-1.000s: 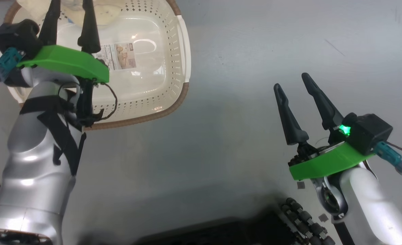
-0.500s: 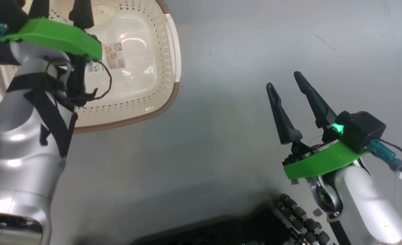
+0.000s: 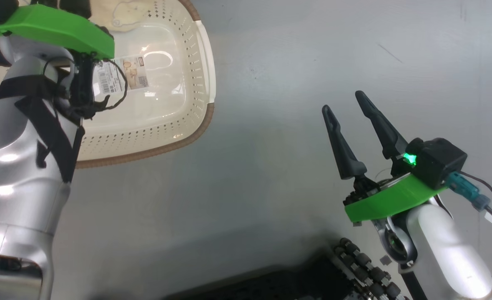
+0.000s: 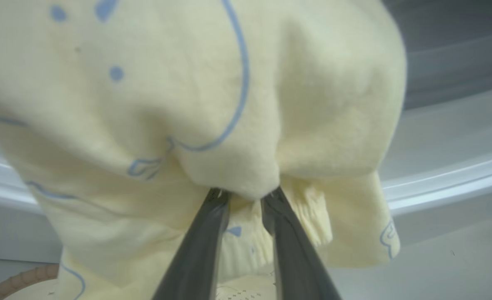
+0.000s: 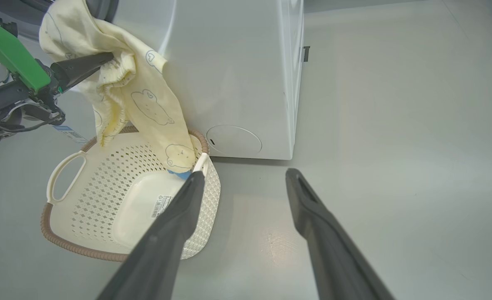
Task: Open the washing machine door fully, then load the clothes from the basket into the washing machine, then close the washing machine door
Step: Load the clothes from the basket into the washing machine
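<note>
My left gripper (image 4: 246, 196) is shut on the clothes (image 4: 212, 104), a cream-yellow piece with blue line prints bunched over its fingertips. In the right wrist view this left gripper (image 5: 104, 58) holds the clothes (image 5: 146, 104) up above the basket (image 5: 62, 237), and the fabric's lower end with a small blue bit still hangs inside the basket. Behind stands the white washing machine (image 5: 237, 62); its door is out of view. In the head view the basket (image 3: 204, 83) lies at the upper left. My right gripper (image 3: 342, 101) hovers open and empty over the floor at the right.
The basket floor bears a label (image 3: 131, 73). A round cover (image 5: 233, 139) sits low on the machine's panel. My dark base with rollers (image 3: 367, 266) lies at the bottom of the head view. Grey floor spreads between basket and right gripper.
The left gripper has closed on the clothes and holds them with their lower end still in the basket. The head camera has shifted, so the basket sits further left. The right gripper stays open.
</note>
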{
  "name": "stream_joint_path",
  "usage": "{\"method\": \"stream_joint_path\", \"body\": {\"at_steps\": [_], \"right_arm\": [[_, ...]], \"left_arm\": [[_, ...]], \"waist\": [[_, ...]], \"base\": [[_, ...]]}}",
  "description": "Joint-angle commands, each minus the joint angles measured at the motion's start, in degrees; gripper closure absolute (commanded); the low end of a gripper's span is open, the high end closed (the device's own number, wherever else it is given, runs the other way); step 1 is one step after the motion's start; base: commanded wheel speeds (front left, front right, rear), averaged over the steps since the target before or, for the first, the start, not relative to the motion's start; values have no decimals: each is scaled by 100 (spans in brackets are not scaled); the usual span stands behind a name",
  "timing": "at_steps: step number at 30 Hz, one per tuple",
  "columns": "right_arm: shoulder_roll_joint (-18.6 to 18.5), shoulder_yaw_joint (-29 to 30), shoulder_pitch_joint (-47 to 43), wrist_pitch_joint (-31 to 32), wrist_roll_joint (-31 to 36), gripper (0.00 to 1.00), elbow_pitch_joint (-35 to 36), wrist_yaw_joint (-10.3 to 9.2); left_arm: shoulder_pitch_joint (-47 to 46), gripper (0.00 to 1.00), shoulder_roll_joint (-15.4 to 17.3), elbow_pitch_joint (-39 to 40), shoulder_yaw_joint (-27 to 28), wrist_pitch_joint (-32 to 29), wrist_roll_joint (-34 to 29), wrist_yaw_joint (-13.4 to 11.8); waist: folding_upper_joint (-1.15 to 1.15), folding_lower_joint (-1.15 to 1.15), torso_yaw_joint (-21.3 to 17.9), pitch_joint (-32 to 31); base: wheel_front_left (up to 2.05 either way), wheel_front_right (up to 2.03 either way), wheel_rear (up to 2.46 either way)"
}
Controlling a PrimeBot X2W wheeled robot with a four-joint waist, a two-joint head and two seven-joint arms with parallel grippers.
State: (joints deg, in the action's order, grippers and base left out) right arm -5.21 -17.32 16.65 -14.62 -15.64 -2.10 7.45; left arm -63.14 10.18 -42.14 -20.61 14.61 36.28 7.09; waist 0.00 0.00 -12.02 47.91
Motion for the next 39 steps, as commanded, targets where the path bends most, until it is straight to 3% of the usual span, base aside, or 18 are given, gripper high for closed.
{"method": "stream_joint_path", "body": {"at_steps": [1,8,23,31,39], "right_arm": [[13,-104,-197,-38,-26,0,129,3],[16,-31,-198,-38,-46,0,131,3],[-10,80,-162,-38,-43,0,131,3],[-5,49,-156,-38,-84,0,94,3],[34,-76,-171,-38,-164,0,24,3]], "left_arm": [[-216,100,213,213,148,39,-46,39],[-71,100,302,462,346,39,-63,39],[697,100,334,1486,911,39,-936,39],[398,100,488,1549,823,39,-1381,39],[-495,100,756,996,399,-238,-1601,39]], "waist": [[0,0,-2,-8],[0,0,55,-101],[0,0,322,-339],[0,0,304,-486],[0,0,152,-612]], "base": [[0,0,0],[0,0,0],[0,0,0],[0,0,0],[0,0,0]]}}
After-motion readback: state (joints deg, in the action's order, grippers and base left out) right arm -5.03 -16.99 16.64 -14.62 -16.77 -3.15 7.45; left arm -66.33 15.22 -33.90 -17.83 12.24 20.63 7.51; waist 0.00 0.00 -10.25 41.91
